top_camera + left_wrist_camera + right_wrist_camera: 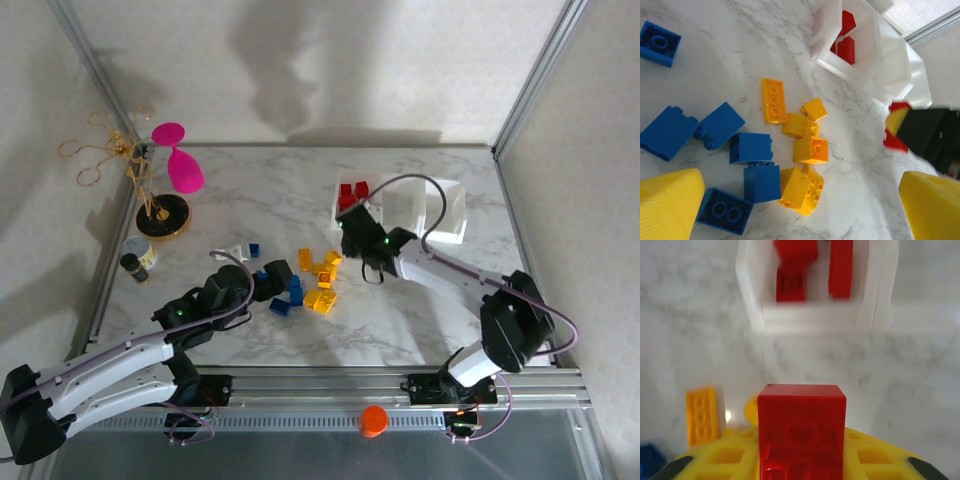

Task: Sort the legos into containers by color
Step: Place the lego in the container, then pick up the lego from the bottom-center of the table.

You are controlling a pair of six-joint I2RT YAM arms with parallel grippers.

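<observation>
My right gripper is shut on a red lego, held above the marble a little short of the containers. The nearest bin holds at least three red legos. From above, the right gripper sits just below the red bin at the left end of the containers. My left gripper is open, its yellow fingers straddling loose yellow legos and blue legos. In the top view the left gripper hovers by the blue legos, left of the yellow legos.
A pink balloon-shaped ornament and a gold wire stand occupy the far left. A small black-capped jar sits near the left edge. An orange knob stands on the front rail. One blue brick lies apart.
</observation>
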